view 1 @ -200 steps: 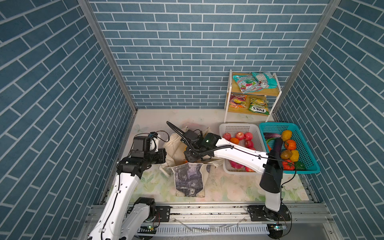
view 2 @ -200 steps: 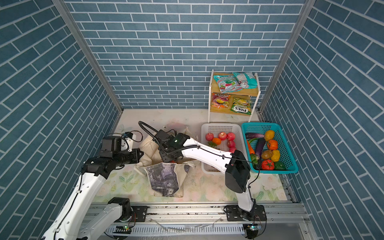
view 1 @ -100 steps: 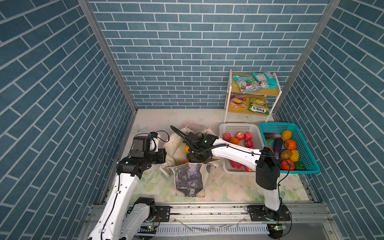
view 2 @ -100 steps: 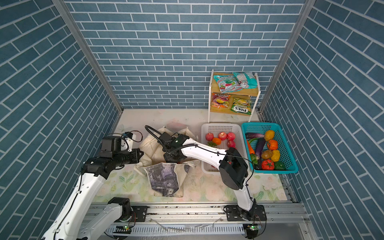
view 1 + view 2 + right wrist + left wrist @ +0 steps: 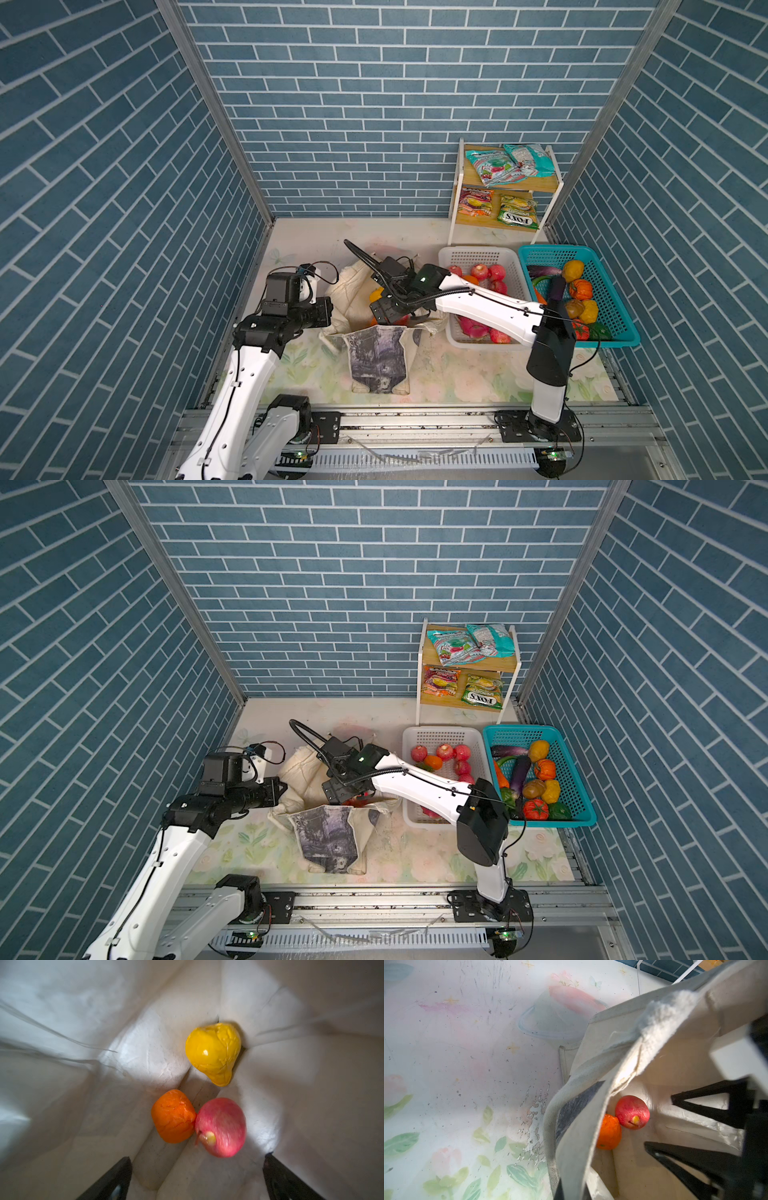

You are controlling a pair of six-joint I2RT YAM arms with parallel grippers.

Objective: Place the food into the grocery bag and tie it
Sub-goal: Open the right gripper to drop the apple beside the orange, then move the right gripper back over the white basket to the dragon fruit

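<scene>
On the bench [image 5: 415,854] a cream bag [image 5: 328,841] stands agape: the right tool [image 5: 345,796] dips into its mouth, and the left tool [image 5: 282,789] meets its left side. Beside it are a white basket [image 5: 440,731] and a teal basket [image 5: 575,783] — both hold produce [image 5: 544,769].

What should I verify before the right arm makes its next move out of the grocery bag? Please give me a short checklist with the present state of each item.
1. The right gripper is open and empty: ok.
2. The apple lies on the floor of the grocery bag, touching the orange, apart from the yellow fruit: ok.
3. The left gripper is shut on the bag's rim and holds the mouth open: ok.
4. The way up out of the bag is free of cloth: cannot tell.
5. All food is bagged: not ok; fruit lies in the white basket.
</scene>
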